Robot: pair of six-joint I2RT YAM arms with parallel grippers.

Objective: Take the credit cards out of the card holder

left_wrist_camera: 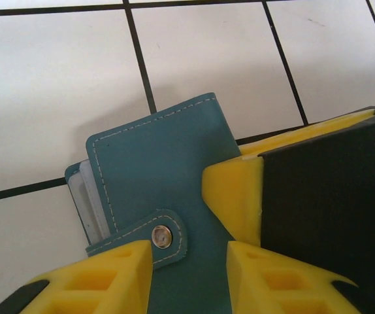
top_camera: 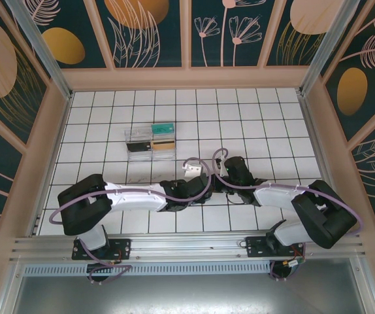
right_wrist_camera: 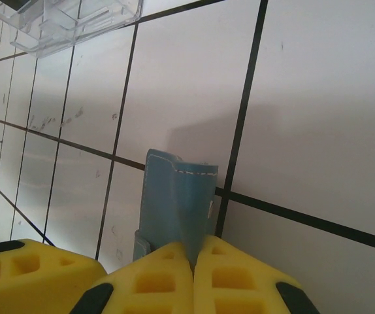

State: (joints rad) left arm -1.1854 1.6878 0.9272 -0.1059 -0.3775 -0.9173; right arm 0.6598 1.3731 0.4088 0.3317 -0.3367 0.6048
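The card holder [left_wrist_camera: 155, 170] is a slate-blue wallet held closed above the white tiles, its snap strap [left_wrist_camera: 164, 235] fastened. Pale sheet edges [left_wrist_camera: 86, 196] stick out of its left side. My left gripper [left_wrist_camera: 189, 261] is open, its yellow fingers standing on either side of the strap end. My right gripper [right_wrist_camera: 194, 258] is shut on the card holder [right_wrist_camera: 174, 203], pinching its cover's edge. From above, both grippers meet mid-table [top_camera: 207, 184] and cover the wallet. A teal card [top_camera: 163, 126], an orange-tan card [top_camera: 163, 148] and a dark card [top_camera: 132, 147] lie at the clear box.
The clear plastic box [top_camera: 149, 142] stands two tiles behind the grippers, and it is also at the top left of the right wrist view [right_wrist_camera: 70, 19]. Wooden walls ring the tiled floor, and a metal rail [top_camera: 187, 245] runs along the near edge.
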